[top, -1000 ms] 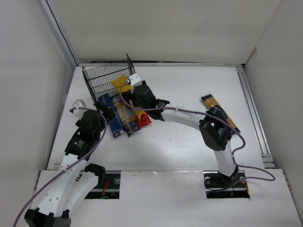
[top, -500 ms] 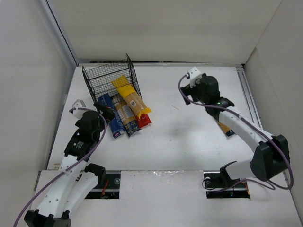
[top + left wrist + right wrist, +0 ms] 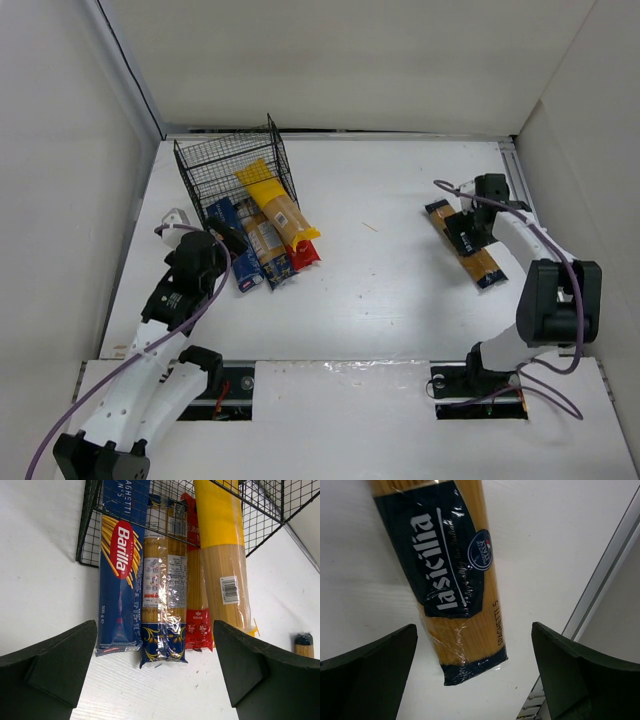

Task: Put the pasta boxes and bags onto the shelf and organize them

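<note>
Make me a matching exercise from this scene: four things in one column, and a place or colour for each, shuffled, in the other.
Things:
1. Barilla box
2. yellow bag
3. lasicilia pack
4. shelf

Descriptions:
A. lies alone on the right side of the table
B. black wire mesh
C. left end of the row poking out of the shelf
D. right end of that row

Pairs: 1-C, 2-D, 3-A, 4-B
</note>
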`<act>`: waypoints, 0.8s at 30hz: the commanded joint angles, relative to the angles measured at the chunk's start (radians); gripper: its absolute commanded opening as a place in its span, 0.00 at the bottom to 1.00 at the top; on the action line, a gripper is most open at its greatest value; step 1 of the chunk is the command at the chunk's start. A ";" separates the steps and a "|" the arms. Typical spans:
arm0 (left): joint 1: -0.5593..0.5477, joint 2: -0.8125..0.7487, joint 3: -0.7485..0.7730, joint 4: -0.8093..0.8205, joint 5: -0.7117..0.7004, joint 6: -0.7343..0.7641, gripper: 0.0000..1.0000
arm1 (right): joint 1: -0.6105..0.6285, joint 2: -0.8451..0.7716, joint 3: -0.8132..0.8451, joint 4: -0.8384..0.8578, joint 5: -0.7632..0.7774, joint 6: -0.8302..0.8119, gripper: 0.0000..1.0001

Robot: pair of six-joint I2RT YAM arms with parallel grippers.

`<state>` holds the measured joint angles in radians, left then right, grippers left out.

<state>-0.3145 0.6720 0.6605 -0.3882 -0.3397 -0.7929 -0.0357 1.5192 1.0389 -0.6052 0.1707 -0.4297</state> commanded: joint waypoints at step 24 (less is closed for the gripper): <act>-0.001 -0.003 -0.019 0.038 -0.012 0.012 1.00 | -0.156 0.256 0.018 0.116 -0.374 -0.109 0.33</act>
<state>-0.3145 0.6792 0.6342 -0.3706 -0.3279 -0.7864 -0.1837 1.7222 1.0687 -0.5865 -0.1059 -0.5163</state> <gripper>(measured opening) 0.997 0.455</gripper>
